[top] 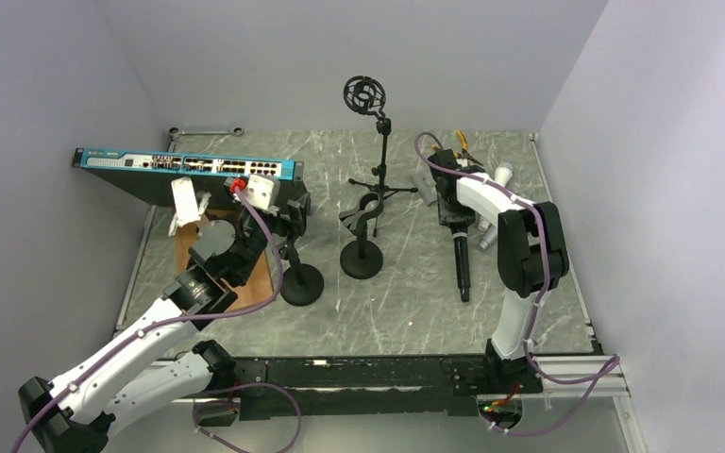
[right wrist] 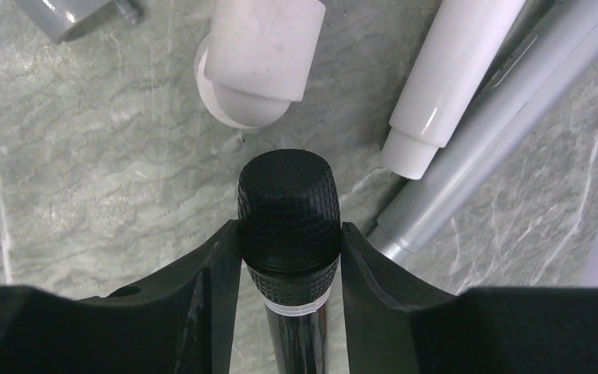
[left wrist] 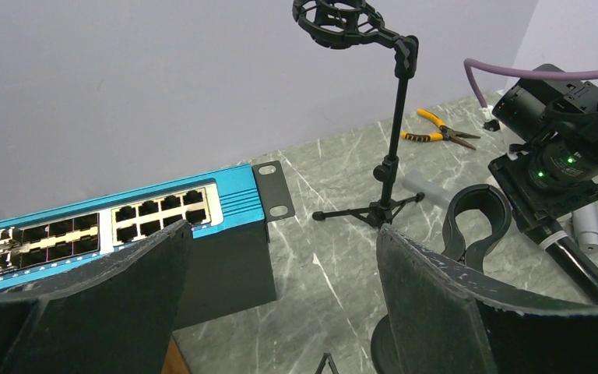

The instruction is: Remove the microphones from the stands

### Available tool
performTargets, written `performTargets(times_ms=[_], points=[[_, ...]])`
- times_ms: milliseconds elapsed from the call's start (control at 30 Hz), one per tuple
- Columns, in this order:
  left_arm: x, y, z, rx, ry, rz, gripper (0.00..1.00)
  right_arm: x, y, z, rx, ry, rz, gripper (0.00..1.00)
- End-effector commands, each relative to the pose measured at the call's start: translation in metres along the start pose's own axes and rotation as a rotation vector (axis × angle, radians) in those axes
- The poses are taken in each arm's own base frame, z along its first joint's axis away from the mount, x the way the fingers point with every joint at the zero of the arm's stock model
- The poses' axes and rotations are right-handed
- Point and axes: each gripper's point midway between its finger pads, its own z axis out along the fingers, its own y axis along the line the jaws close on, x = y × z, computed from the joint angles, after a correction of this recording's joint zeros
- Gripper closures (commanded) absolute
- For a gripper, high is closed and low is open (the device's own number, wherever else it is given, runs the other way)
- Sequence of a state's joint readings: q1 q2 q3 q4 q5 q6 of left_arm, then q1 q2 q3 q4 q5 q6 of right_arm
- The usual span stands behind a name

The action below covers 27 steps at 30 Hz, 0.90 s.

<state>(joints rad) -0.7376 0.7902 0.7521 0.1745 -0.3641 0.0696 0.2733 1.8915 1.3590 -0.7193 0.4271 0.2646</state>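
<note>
The black microphone (top: 460,264) is off the stand, right of centre on the table. My right gripper (top: 455,226) is shut on it; in the right wrist view the fingers (right wrist: 218,265) clamp its grille head (right wrist: 288,210) just above the marble, close to some other microphones. The empty stand with its black clip (top: 363,212) rises from a round base (top: 362,260) mid-table; the clip also shows in the left wrist view (left wrist: 479,222). My left gripper (top: 293,212) is open and empty (left wrist: 283,234), left of that stand.
A blue network switch (top: 189,168) lies back left. A tall tripod stand with a shock mount (top: 366,94) stands at the back centre. A second round base (top: 302,283) sits under my left arm. White and grey microphones (right wrist: 436,86) and yellow pliers (left wrist: 436,131) lie back right.
</note>
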Motion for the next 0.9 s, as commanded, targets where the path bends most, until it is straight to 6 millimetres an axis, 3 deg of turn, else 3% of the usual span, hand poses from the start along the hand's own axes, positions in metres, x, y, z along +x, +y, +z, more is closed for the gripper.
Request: performTargets(times_ms=[0,100,267,367,467,567,700,800,867], points=[[-0.023,0.001,0.002,-0.007,-0.055,-0.008,0.1,-0.01,0.001,0.012,0.015,-0.045,0.005,0.72],[-0.023,0.002,0.002,-0.013,-0.056,-0.007,0.09,-0.003,0.001,0.015,0.015,-0.027,0.001,0.64],[-0.022,0.002,0.002,-0.015,-0.054,-0.007,0.09,-0.001,-0.001,0.005,0.005,-0.033,0.013,0.36],[-0.022,0.001,0.003,-0.008,-0.053,-0.01,0.09,-0.009,-0.003,-0.005,-0.004,-0.052,0.027,0.24],[-0.024,0.002,0.002,-0.01,-0.056,-0.011,0.09,-0.025,-0.002,-0.022,-0.032,-0.094,0.063,0.2],[-0.025,0.004,0.001,-0.018,-0.06,-0.005,0.09,-0.046,0.008,-0.048,-0.121,-0.165,0.123,0.19],[-0.027,0.006,-0.001,-0.027,-0.067,-0.005,0.09,-0.082,0.045,-0.089,-0.395,-0.339,0.204,0.18],[-0.028,0.007,-0.002,-0.031,-0.072,-0.005,0.09,-0.121,0.075,-0.145,-0.613,-0.604,0.226,0.18],[-0.027,0.008,-0.002,-0.034,-0.071,-0.002,0.09,-0.134,0.091,-0.177,-0.71,-0.763,0.215,0.18]])
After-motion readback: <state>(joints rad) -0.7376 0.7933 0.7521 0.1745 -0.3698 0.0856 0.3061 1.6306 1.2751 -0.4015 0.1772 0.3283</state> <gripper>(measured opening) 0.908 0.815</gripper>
